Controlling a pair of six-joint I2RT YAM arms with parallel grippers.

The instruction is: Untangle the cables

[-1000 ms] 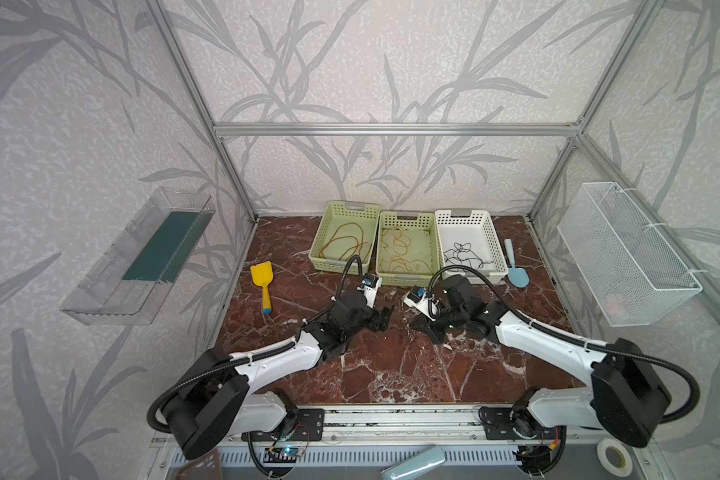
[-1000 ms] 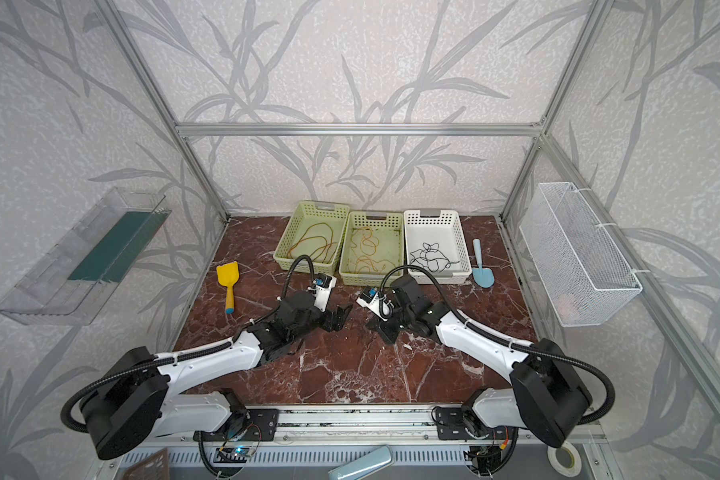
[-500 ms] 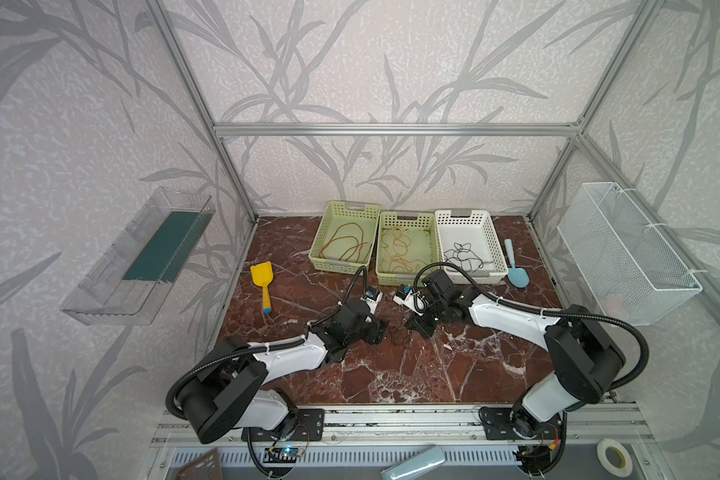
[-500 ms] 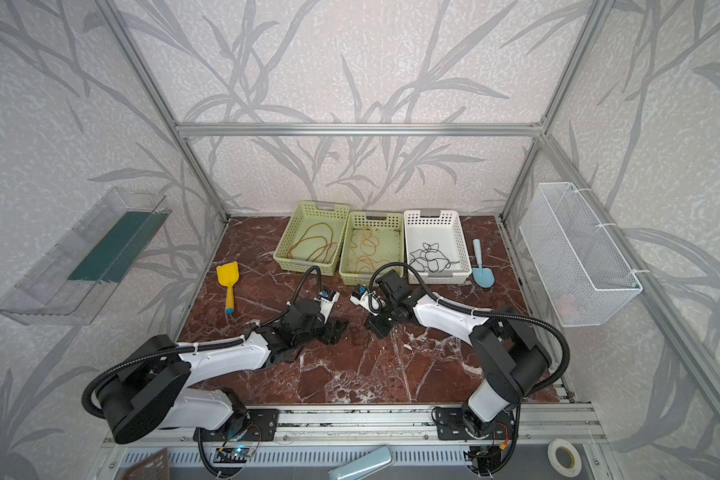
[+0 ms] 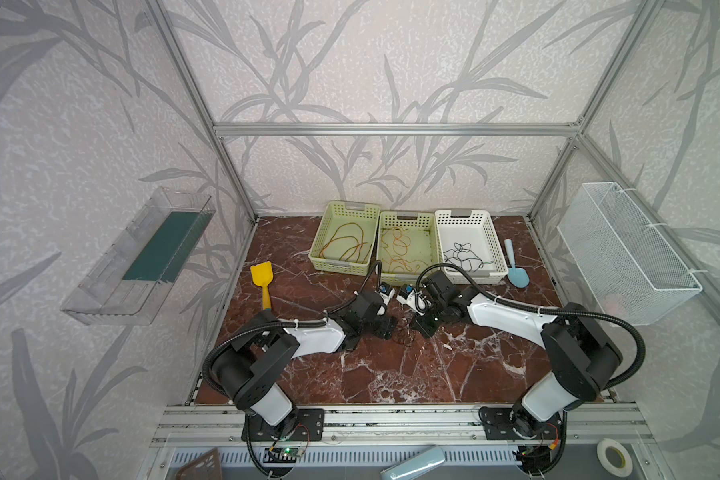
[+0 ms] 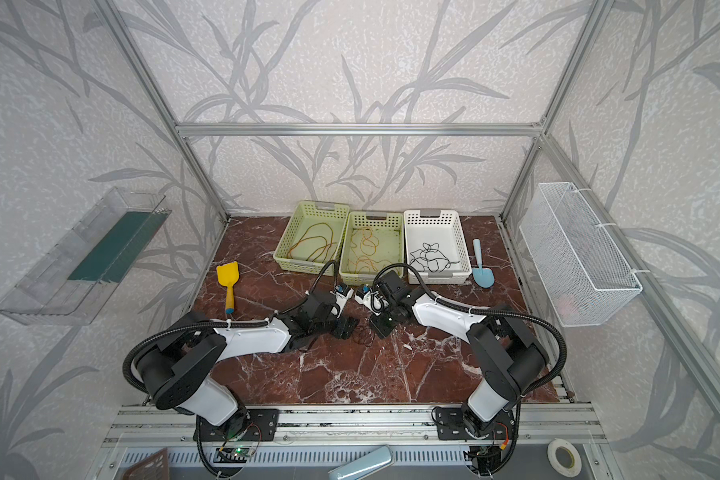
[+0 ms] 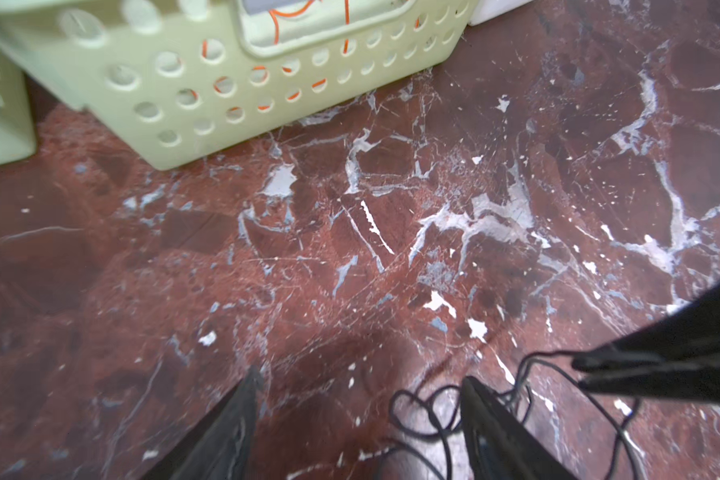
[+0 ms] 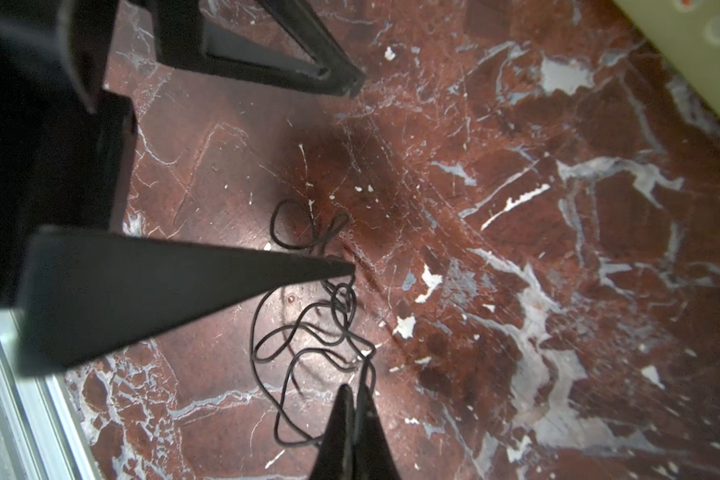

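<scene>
Step in hand, my read: working the loose black cable (image 8: 341,296), a thin curly tangle on the marble worktop (image 5: 391,374) between the two arms, well short of the baskets. Right pincer (image 8: 354,392) is pressed together and looks to be pinching a strand of that cable right at its tips. Left pincer (image 7: 362,378) is spread wide, low over the worktop. One finger (image 7: 485,415) sits in among the loops, nothing gripped.

Rest looks sorted, each alone in its basket:
- reddish cable (image 5: 352,249) in the left green basket (image 5: 337,266)
- orange cable (image 5: 398,249) in the middle green basket (image 5: 406,215)
- second black cable (image 5: 466,257) in the white basket (image 5: 474,277)

Next move, I'd say: left pincer needs to close on a single strand near the bunched crossing. Then the two pull apart slow and low so the loops slide out rather than cinch. Wire looks very thin and springy, easy to miss or to grab two strands at once.

Hard to see:
- The right pincer's tips cover the contact, so a true pinch can't be confirmed.
- Cable ends not found in any view, and part of the cable runs off the edge of the left wrist view.
- Can't tell real knot from loose overlap.
- In both top views the tangle is a faint scribble, half hidden by the pincers
</scene>
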